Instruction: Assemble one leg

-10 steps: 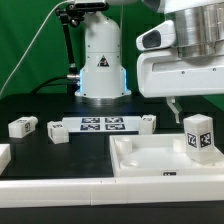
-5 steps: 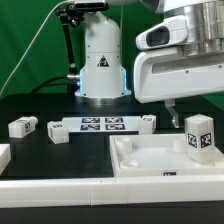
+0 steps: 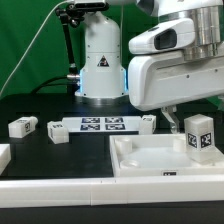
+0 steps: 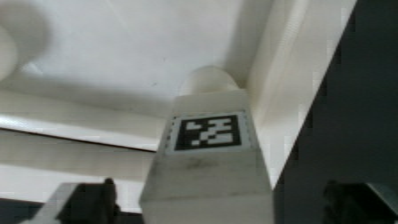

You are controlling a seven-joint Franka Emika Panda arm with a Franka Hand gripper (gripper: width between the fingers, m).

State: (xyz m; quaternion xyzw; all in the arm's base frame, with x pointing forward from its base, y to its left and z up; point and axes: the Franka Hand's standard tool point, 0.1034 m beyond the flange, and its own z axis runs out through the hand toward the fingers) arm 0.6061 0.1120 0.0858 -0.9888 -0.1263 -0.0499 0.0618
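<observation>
A leg (image 3: 200,135), a small white upright block with a square tag, stands on the near right corner of the large white panel (image 3: 150,160). My gripper (image 3: 180,120) hangs just above and beside it. One thin finger (image 3: 172,117) shows to the exterior view's left of the leg. In the wrist view the leg (image 4: 214,140) rises between the two dark fingers (image 4: 86,200), with a gap on each side. The gripper (image 4: 214,205) is open and holds nothing.
The marker board (image 3: 100,125) lies mid-table. Other small white parts lie near it: one at the far left (image 3: 22,126), one beside the board (image 3: 57,134), one at its right end (image 3: 148,122). The arm's base (image 3: 100,60) stands behind. A white piece (image 3: 3,155) shows at the left edge.
The hand has shifted a little toward the exterior view's left and its finger sits slightly lower. The leg and the other parts have not moved.
</observation>
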